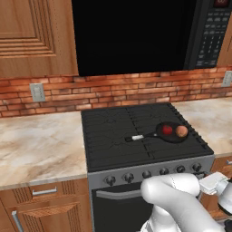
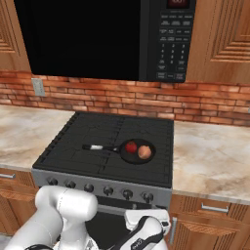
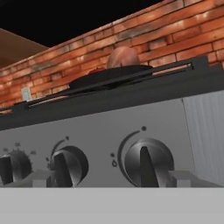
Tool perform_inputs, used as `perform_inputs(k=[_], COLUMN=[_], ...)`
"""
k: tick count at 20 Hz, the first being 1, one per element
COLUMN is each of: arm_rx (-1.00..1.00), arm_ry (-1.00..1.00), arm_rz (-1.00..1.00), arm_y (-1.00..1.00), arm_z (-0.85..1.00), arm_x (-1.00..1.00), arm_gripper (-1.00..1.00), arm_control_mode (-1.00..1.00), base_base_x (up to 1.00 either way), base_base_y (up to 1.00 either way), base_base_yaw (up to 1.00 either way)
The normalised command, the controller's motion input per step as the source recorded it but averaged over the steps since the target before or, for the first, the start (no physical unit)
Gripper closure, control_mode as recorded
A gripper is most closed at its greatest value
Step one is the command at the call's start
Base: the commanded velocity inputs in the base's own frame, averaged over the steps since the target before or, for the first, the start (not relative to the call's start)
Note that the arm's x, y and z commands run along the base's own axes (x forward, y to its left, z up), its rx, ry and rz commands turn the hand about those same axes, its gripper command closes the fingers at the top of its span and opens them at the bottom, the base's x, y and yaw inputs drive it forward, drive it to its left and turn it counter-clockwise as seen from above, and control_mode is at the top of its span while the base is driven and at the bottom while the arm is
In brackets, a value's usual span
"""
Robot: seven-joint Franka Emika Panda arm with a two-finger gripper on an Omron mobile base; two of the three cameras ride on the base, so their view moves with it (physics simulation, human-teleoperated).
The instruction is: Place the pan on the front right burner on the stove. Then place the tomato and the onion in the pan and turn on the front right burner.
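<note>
1. The pan [image 1: 171, 132] sits on the front right burner [image 1: 176, 138], tomato [image 1: 167, 130] and onion [image 1: 181, 131] inside, above and beyond the hand.
2. The gripper [image 3: 105, 177] is spread wide, empty.
3. The rightmost knob [image 3: 148, 162] lies just ahead, slightly right; centre on its ridge before closing and turning.

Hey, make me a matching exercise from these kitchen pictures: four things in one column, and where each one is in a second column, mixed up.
Things:
1. small shiny red tomato
2. tan-pink onion
3. shallow round black frying pan
4. row of dark round knobs

Places:
A. on the grey steel front of the stove
B. in the pan, on the side nearer its long handle
C. on the front right burner grate
D. in the pan, on the side away from the handle

Pairs: 1-B, 2-D, 3-C, 4-A
</note>
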Motion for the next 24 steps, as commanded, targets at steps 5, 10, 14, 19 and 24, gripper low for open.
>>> perform_inputs(k=[5, 10, 14, 19, 24], arm_rx=[0.05, 0.02, 0.0, 0.0, 0.0], arm_ry=[0.0, 0.0, 0.0, 0.0, 0.0], arm_rz=[-0.03, -0.05, -0.05, -0.05, -0.05], arm_y=[0.0, 0.0, 0.0, 0.0, 0.0], arm_z=[0.0, 0.0, 0.0, 0.0, 0.0], arm_x=[0.08, 0.0, 0.0, 0.08, 0.14], arm_gripper=[-1.0, -1.0, -1.0, -1.0, -1.0], arm_control_mode=[-1.0, -1.0, -1.0, -1.0, -1.0], base_base_x=[0.0, 0.0, 0.0, 0.0, 0.0], base_base_y=[0.0, 0.0, 0.0, 0.0, 0.0], base_base_yaw=[0.0, 0.0, 0.0, 0.0, 0.0])
